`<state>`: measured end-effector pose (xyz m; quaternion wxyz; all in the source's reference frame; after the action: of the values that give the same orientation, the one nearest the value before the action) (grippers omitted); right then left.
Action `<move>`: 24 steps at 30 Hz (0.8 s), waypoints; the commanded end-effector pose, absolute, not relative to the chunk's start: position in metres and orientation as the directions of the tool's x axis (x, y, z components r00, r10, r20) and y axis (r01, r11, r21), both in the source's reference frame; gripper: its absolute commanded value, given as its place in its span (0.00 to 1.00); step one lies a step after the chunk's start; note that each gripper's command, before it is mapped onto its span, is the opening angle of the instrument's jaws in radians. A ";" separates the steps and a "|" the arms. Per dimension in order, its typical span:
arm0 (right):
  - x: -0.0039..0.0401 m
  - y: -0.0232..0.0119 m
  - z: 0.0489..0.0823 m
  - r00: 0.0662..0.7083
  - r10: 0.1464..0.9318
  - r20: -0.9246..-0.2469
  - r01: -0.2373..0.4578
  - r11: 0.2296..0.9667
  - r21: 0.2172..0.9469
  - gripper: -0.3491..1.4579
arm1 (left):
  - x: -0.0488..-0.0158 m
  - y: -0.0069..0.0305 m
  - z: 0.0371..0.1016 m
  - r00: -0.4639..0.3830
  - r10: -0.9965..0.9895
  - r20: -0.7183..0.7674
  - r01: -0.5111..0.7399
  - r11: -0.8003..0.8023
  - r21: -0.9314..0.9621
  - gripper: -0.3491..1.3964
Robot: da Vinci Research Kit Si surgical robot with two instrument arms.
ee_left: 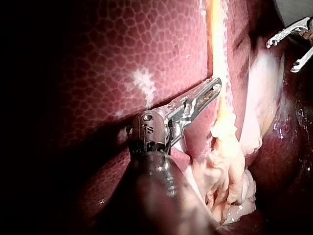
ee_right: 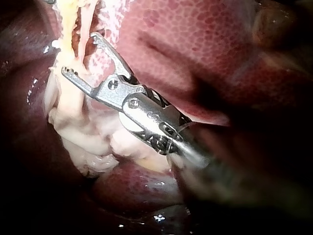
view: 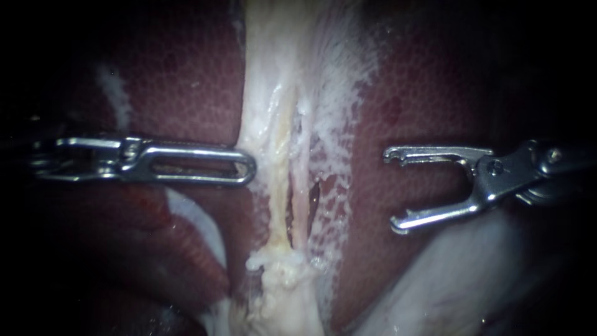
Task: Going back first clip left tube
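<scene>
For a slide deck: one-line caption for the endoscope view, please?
Left instrument, shut, tip beside the pale tubes on the liver; right instrument, open, apart from them.

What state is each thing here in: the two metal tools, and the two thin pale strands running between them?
Left instrument: jaws shut, holding the pale tissue at the left tube's edge.
Right instrument: jaws open wide, empty, away from both tubes.
Left tube: in one piece, first clip on it near its lower end.
Right tube: bare, in one piece, no clip on it.
</scene>
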<state>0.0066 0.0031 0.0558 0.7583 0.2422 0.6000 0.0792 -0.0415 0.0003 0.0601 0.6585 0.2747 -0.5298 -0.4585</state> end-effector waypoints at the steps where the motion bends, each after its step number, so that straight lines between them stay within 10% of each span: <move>1: 0.0066 0.0031 0.0558 0.267 0.411 -0.872 0.173 0.869 0.463 0.52 | -0.0416 0.0003 0.0603 0.019 -0.894 0.447 0.314 0.430 0.847 0.00; 24: 0.0066 0.0030 0.0560 0.266 0.410 -0.872 0.175 0.869 0.462 0.52 | -0.0417 0.0005 0.0607 0.019 -0.894 0.448 0.314 0.430 0.846 0.00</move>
<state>0.0067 0.0030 0.0560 0.7576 0.2436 0.6005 0.0776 -0.0417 0.0005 0.0608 0.6591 0.2740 -0.5299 -0.4580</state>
